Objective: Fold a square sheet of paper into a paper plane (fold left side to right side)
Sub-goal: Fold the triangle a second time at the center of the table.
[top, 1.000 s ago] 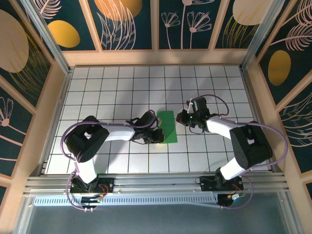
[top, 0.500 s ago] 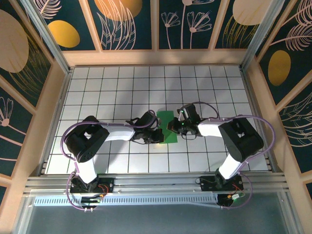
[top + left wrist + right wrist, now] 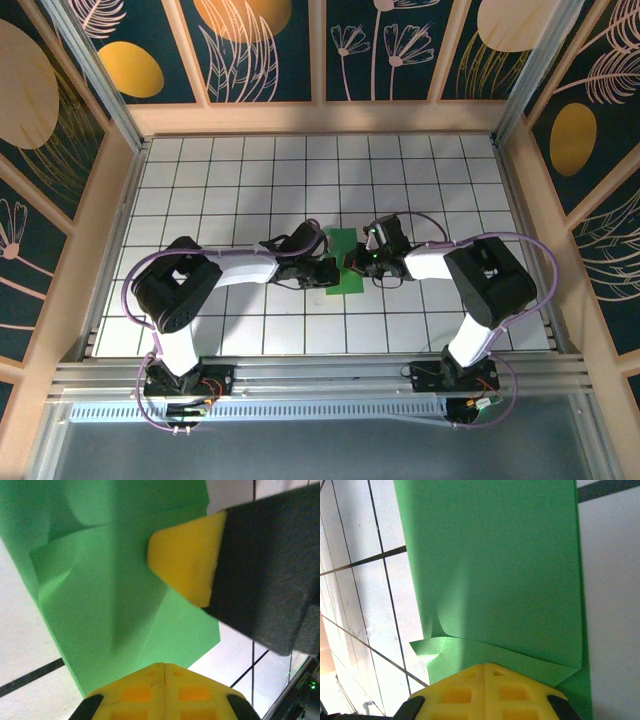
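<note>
Just right of the left gripper (image 3: 322, 268), its fingers pressed together, lies one square sheet of paper (image 3: 343, 277), partly folded over. At the sheet's other edge the right gripper (image 3: 364, 262), likewise closed, has moved in from farther right, so creasing can likely begin. Two grippers, one sheet.

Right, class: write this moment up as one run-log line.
square sheet of paper: doubled over, corner curled | left pincer: shut, on sheet | right pincer: shut, at sheet edge
</note>
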Motion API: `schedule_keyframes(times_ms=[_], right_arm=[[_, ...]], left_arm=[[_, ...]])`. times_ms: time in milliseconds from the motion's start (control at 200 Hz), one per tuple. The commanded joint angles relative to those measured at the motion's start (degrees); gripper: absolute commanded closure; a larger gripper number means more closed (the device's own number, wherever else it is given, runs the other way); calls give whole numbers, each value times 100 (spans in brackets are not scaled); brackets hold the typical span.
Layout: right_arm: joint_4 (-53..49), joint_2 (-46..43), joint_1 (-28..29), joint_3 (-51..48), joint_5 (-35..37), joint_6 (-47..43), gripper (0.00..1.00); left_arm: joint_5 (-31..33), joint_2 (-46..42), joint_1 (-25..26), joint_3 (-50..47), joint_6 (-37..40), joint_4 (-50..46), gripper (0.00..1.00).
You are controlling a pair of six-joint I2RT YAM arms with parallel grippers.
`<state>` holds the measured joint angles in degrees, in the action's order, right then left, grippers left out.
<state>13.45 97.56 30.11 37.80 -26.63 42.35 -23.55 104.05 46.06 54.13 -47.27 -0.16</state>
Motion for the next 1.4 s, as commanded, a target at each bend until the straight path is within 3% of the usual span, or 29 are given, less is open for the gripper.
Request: schedule_keyframes(times_ms=[0, 561, 1396], right_arm=[[-454, 179, 4, -187, 150, -40, 100], [-561, 187, 9, -141, 163, -75, 100], [-747, 294, 13, -71, 277, -136, 100]], left_arm=[[-95, 68, -90, 103, -91, 13, 100], [-284, 535, -124, 483, 11, 280, 100], [21, 626, -124, 250, 343, -367, 100]])
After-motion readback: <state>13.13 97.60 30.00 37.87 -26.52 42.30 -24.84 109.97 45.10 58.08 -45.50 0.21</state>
